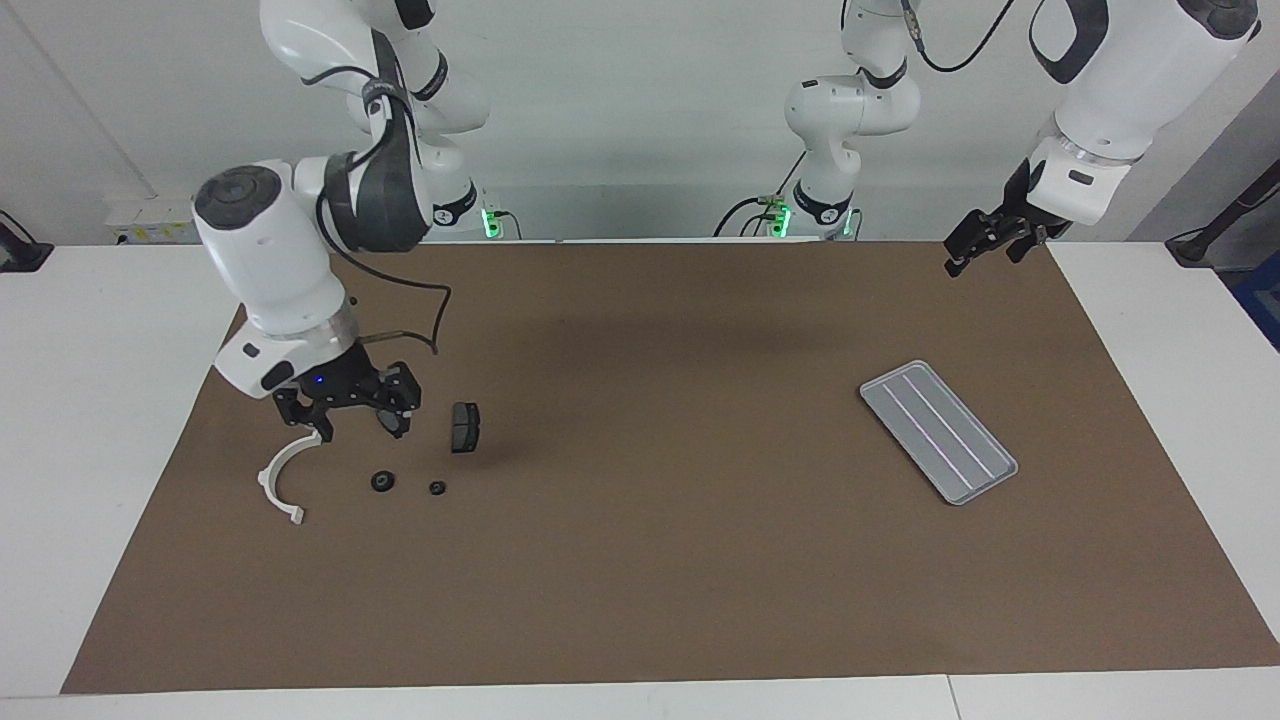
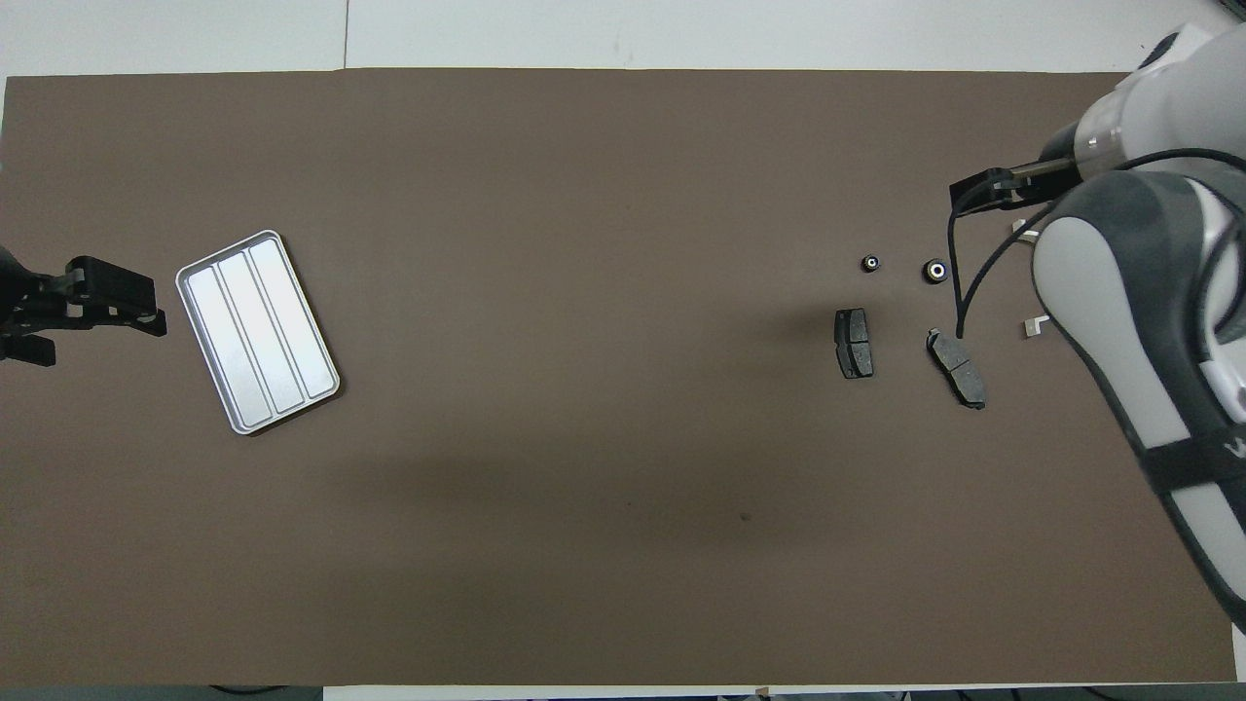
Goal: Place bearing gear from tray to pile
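A brown mat covers the white table. The flat grey ridged metal tray (image 1: 938, 431) lies bare toward the left arm's end. The right gripper (image 1: 348, 408), released and empty, hangs over the pile — white semicircular plastic bracket (image 1: 283, 475), dark brake-pad pieces (image 1: 465, 426), two small black ring-shaped bearing gears (image 1: 382, 481). Best to lift straight up, clear of the parts. The left gripper (image 1: 985, 240) waits open.

right gripper (image 1: 350, 425) – jaws apart (empty) | over pile (image 1: 380, 482) | tray (image 1: 938, 431) bare
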You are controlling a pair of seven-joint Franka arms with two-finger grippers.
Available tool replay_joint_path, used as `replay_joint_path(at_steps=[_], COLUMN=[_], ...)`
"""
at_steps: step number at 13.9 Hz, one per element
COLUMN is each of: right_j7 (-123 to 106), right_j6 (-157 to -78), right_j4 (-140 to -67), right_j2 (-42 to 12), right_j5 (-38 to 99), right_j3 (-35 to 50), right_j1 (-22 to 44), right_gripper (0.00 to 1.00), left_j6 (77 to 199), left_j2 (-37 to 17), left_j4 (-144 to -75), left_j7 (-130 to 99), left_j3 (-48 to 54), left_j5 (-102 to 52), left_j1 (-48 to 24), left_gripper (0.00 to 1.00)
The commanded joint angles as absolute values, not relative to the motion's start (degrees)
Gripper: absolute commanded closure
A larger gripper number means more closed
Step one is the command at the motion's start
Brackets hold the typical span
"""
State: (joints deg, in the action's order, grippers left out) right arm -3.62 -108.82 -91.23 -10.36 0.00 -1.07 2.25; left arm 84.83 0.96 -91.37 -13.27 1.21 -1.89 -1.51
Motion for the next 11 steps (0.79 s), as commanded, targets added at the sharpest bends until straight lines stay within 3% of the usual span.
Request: replay_joint_path(at_steps=[1, 5, 11], right_j7=[-4.0, -3.6, -3.9], right_j6=[-103.6, -92.2, -88.1], right_j4=[-93.2, -93.4, -94.4], right_j2=[-3.7, 2.3, 3.6], right_j5=[0.1, 0.1, 0.0], right_j3=[-0.4, -0.5, -0.5], right_j1=[0.4, -0.7, -4.3], right_gripper=[0.0, 0.0, 0.0], left_j6=[86.0, 86.0, 86.0], left_j2=[2.8, 2.8, 2.8], left_j4=[-93.6, -93.6, -93.6], left_j7=[-12.9, -12.9, -12.9], left_j3=[0.7, 0.7, 0.7], left_j5=[-2.5, -2.5, -2.5], left_j1=[-1.9, -1.9, -1.9], left_gripper=[0.0, 0.0, 0.0])
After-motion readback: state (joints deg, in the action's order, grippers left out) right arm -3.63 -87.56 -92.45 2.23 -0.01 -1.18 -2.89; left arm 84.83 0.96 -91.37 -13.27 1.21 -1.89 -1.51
